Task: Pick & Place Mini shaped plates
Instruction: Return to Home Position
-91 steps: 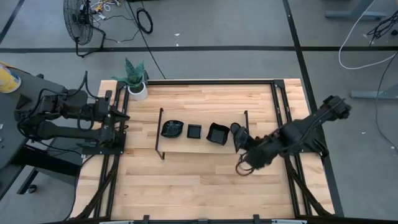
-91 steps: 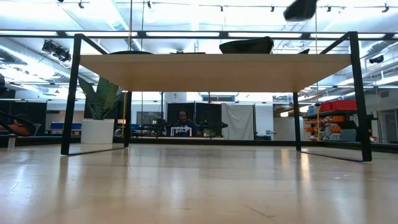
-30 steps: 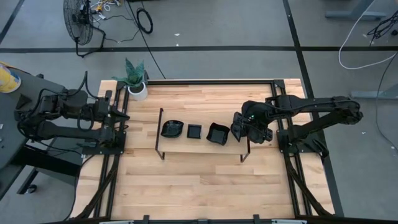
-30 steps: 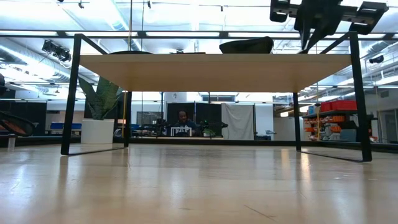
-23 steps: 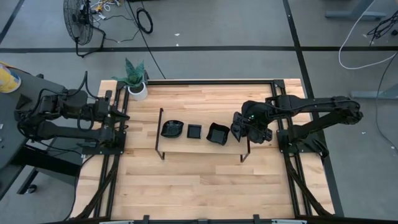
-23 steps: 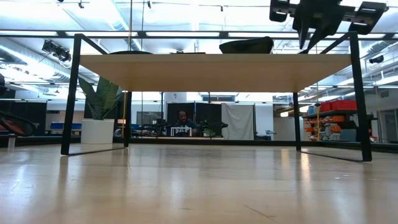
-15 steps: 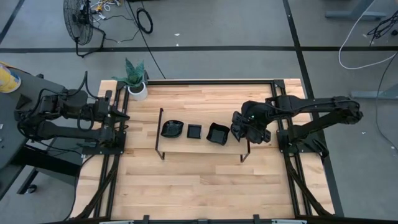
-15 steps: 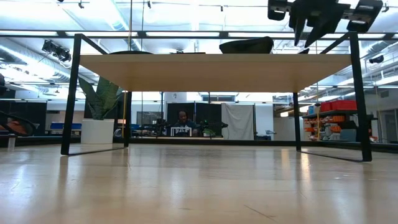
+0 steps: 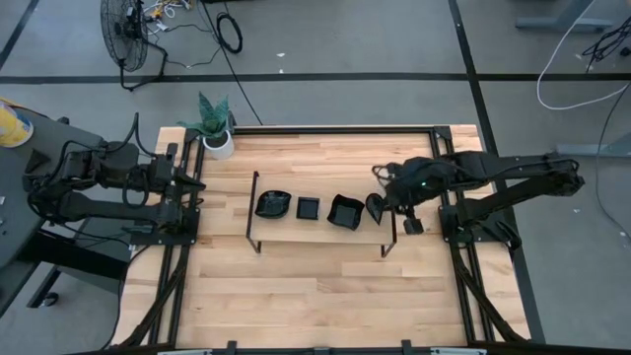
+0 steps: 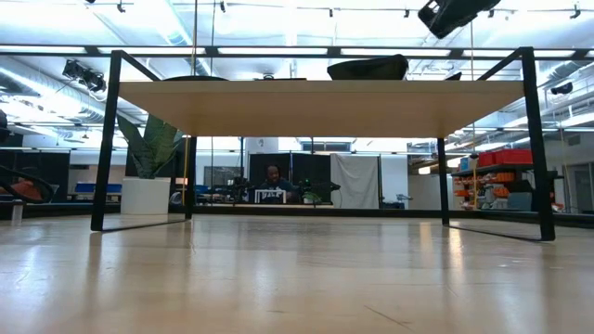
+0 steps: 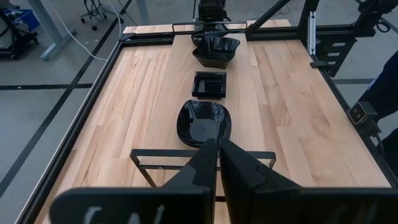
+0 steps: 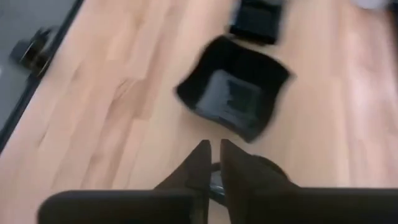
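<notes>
4 patches of glossy black sit in a row across the middle of the table (image 9: 296,296), all up on the pale shelf board inside the thin black wire frame (image 9: 253,212). From the left arm's side: the wavy leaf plate (image 9: 273,204), the small square plate (image 9: 309,208), the bigger square plate (image 9: 345,212) with upturned corners, then the teardrop plate (image 9: 376,207) at the right arm's end. Every one shines, light glancing off the rims.

The right gripper (image 12: 214,146) hangs over the shelf's right end, just by the teardrop plate, its fingers pressed almost together with nothing between them. The left gripper (image 11: 217,142) waits at the table's left edge, fingers likewise drawn close and empty, pointing along the row. A white pot with green plant (image 9: 215,136) stands at the far left corner.
</notes>
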Action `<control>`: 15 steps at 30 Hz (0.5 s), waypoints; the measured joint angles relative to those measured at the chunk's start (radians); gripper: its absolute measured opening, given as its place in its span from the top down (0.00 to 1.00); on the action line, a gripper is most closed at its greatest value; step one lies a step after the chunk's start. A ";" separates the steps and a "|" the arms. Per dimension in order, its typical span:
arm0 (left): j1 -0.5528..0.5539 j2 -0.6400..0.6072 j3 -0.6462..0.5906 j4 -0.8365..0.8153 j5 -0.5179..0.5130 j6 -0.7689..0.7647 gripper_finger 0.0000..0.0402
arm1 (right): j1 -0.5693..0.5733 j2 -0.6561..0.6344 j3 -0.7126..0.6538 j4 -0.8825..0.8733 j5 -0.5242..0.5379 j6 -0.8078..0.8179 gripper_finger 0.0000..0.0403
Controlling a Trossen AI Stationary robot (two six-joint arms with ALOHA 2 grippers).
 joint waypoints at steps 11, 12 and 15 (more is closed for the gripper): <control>0.000 0.000 0.000 0.000 0.000 0.000 0.94 | -0.009 -0.134 -0.045 0.038 0.157 0.153 0.99; 0.000 0.000 0.000 0.000 0.000 0.000 0.94 | -0.009 -0.152 -0.067 0.051 0.167 0.160 0.99; 0.000 0.000 0.000 0.000 0.000 0.000 0.94 | -0.009 -0.209 -0.115 0.066 0.166 0.160 0.99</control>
